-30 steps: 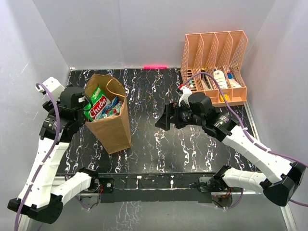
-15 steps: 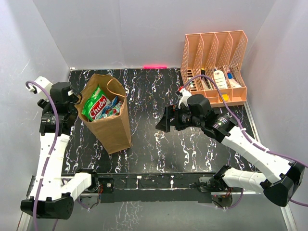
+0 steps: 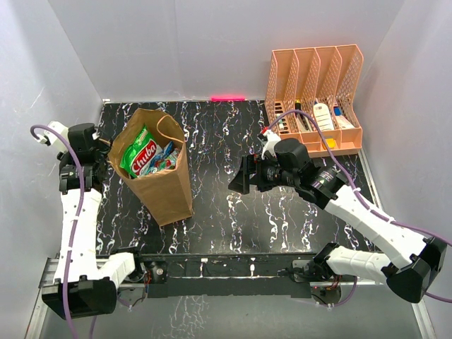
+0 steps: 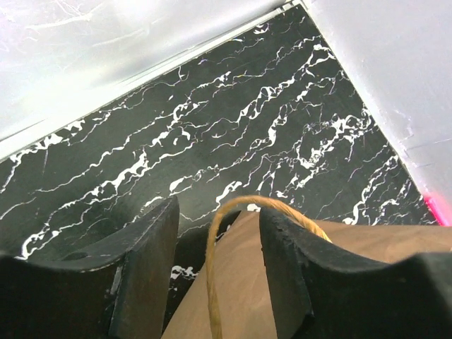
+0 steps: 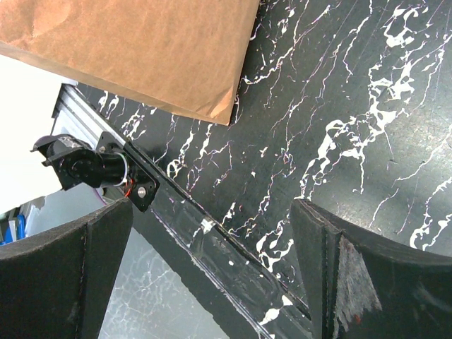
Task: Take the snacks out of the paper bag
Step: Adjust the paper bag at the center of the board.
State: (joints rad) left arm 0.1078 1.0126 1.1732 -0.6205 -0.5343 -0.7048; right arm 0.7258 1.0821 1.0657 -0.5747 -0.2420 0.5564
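The brown paper bag (image 3: 164,185) stands upright at the left of the table, mouth open. Inside it show a large green packet (image 3: 141,152), a dark blue packet (image 3: 169,153) and a teal-green one (image 3: 159,167). My left gripper (image 3: 104,146) is at the bag's left rim. In the left wrist view it (image 4: 217,261) is open, and the bag's twisted handle (image 4: 210,268) runs up between the fingers above the bag's wall (image 4: 275,289). My right gripper (image 3: 237,181) is open and empty above the table's middle. Its view (image 5: 212,268) shows the bag's lower corner (image 5: 148,49).
An orange slotted file rack (image 3: 314,99) with small bottles and tubes stands at the back right. White walls close the table on three sides. The table's front rail and an arm's base (image 5: 92,166) show in the right wrist view.
My left arm has drawn back leftward from over the bag's mouth to its left rim. The bag, the packets and my right arm have stayed put.
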